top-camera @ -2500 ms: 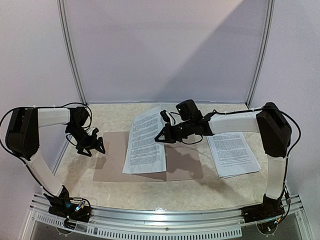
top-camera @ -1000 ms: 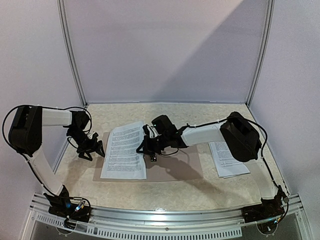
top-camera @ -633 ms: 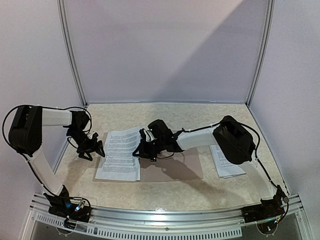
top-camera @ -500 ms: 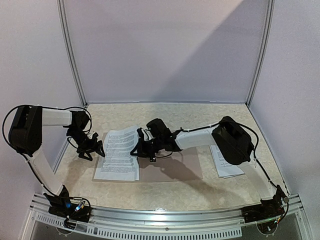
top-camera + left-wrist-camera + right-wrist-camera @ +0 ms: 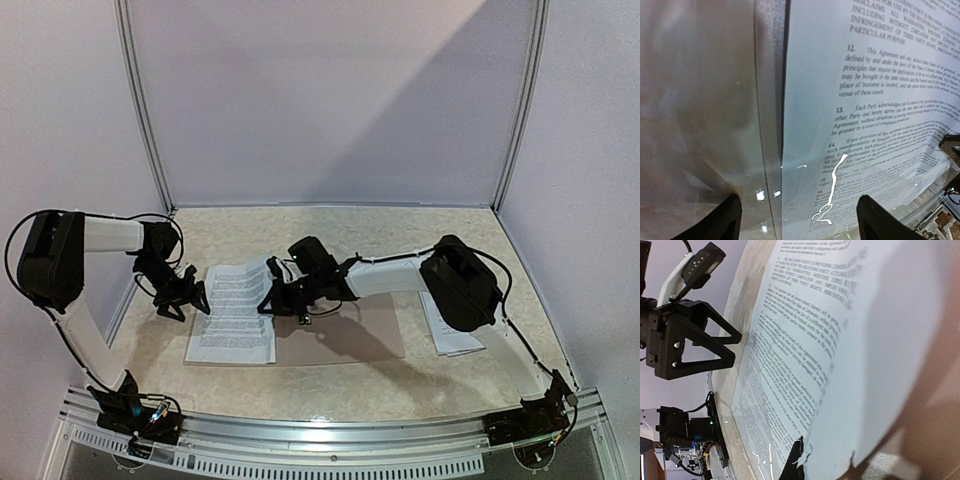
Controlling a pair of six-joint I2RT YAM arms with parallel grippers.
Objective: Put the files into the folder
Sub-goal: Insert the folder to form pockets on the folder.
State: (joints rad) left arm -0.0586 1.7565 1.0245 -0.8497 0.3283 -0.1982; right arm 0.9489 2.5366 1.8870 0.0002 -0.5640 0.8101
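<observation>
Currently the right claw [image 5: 272, 303] is shut on the right-hand edge of one printed sheet [image 5: 232, 315], with the right arm reaching across towards the left edge of the table [image 5: 300, 385]. The sheet lies text-up over the left end of the folder [image 5: 350, 335], which lies flat in the middle of the table. The remaining stack of files [image 5: 448, 330] rests near the right edge of the table, well apart from the folder. The left claw [image 5: 183, 298] stands wide, holding nothing, just beside the left edge of the sheet. The step in hand appears to be seating this sheet on the folder. Keep the pinched edge low, so that the sheet slides flat and does not buckle. The right wrist view shows a ragged paper margin beside the finger [image 5: 792, 470], so pull gently and avoid any twist. Stop the sheet once its borders sit inside the brown card; the left wrist view shows a narrow band beside the left border, but whether this is folder or table cannot be told. Release only when the sheet lies flat. The left claw is placed to block or steady the left border if needed.
</observation>
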